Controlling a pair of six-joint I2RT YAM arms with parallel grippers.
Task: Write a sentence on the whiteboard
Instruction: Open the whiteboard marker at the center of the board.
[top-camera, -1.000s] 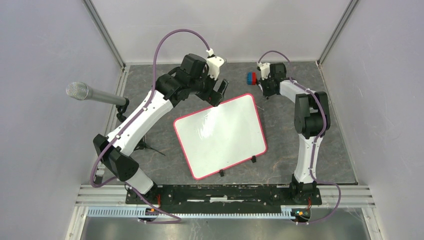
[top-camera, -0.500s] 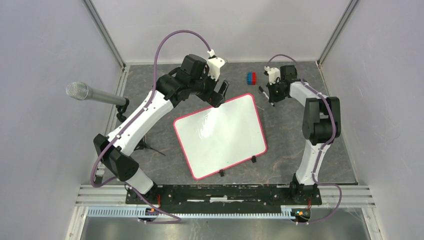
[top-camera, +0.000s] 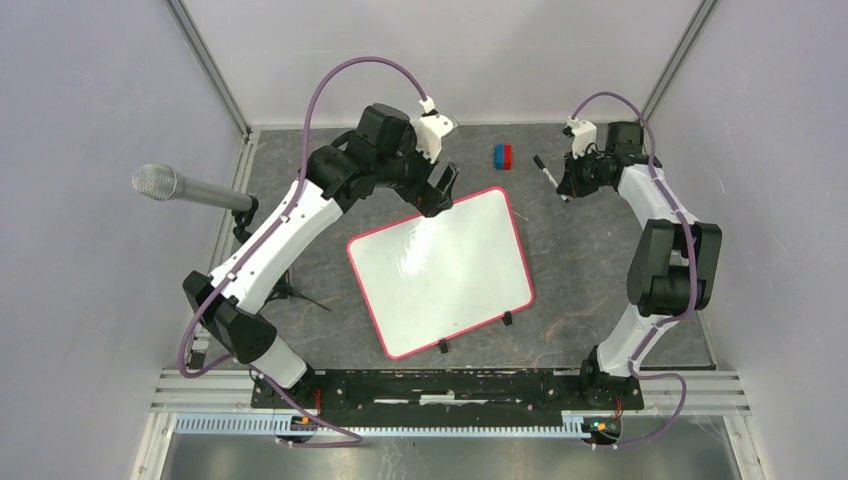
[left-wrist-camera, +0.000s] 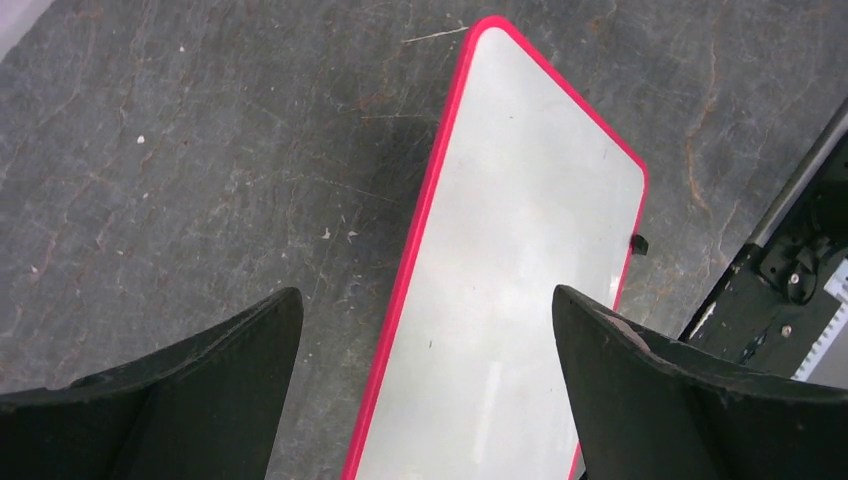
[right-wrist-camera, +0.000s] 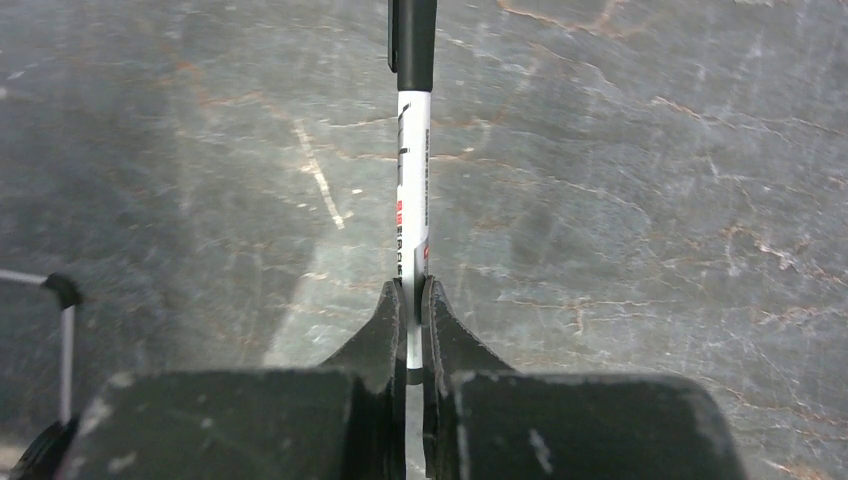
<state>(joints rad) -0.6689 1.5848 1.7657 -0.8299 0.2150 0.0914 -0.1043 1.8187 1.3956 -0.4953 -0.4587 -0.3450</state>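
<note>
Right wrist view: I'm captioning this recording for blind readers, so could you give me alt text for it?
The right arm's dark jaws are shut on a white marker with a black cap, pointing up the picture. Behind it is a grey, stone-patterned tabletop.

Glossy whiteboard (top-camera: 440, 270) on matt, veined grey stone-look table (top-camera: 580, 262)
</note>
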